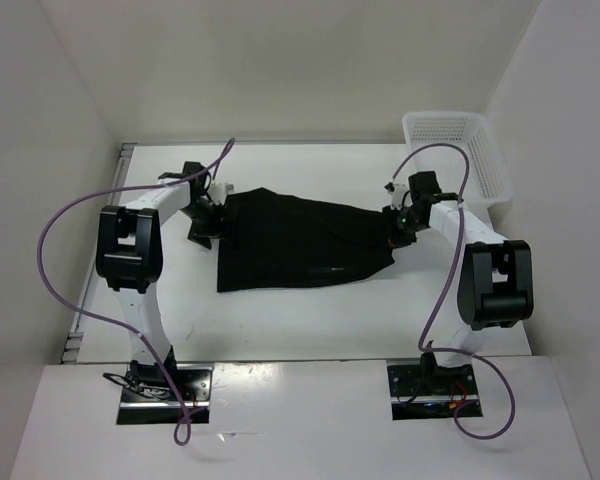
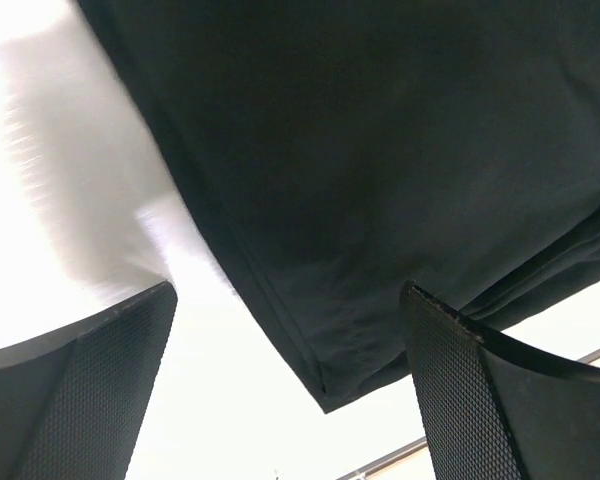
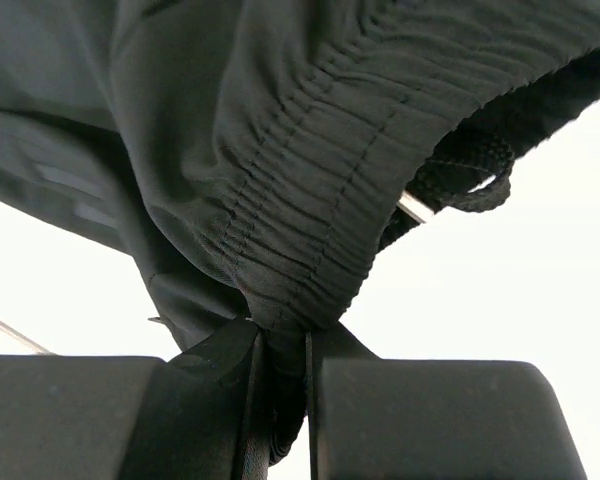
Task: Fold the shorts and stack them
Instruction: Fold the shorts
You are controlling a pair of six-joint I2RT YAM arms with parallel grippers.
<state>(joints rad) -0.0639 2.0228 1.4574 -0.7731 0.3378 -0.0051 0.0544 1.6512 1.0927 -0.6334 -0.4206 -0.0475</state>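
Note:
The black shorts point(image 1: 298, 240) lie spread across the middle of the white table, hem end to the left, waistband to the right. My left gripper point(image 1: 206, 222) is open at the shorts' left edge; in the left wrist view a hem corner of the shorts point(image 2: 325, 370) lies between the spread fingers point(image 2: 460, 390), untouched. My right gripper point(image 1: 396, 228) is shut on the gathered elastic waistband point(image 3: 290, 290) at the shorts' right end, and a black drawstring loop point(image 3: 475, 180) hangs beside it.
A white plastic mesh basket point(image 1: 458, 150) stands at the back right corner, just behind my right arm. White walls close in the table at the back and both sides. The table's left edge has a metal rail point(image 1: 78, 320).

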